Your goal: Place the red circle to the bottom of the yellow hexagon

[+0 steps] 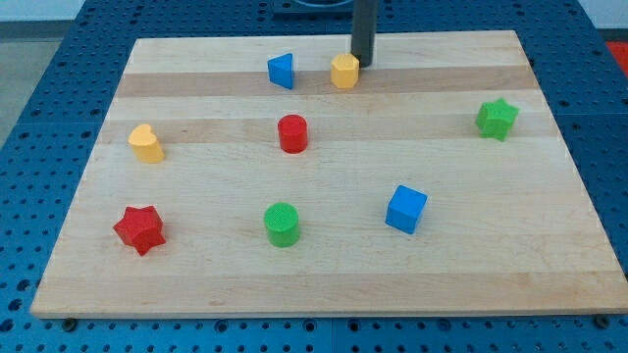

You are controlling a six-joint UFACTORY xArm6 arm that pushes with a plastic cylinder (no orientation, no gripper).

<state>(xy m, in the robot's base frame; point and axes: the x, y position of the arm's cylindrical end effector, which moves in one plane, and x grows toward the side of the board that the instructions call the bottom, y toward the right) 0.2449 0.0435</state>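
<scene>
Tool's just a bare rod, nothing to clench; my tip point(363, 65) sits beside yellow hexagon point(344, 72). Red circle point(292, 133) lies below-left, mid bench point(549, 235). Best approach from its left & nudge rightwards.

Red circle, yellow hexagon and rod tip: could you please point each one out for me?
red circle point(292, 132), camera view, on its front wall.
yellow hexagon point(344, 72), camera view, middle of the block.
my tip point(363, 63), camera view, the rod's very end, beside the hexagon's right.
</scene>
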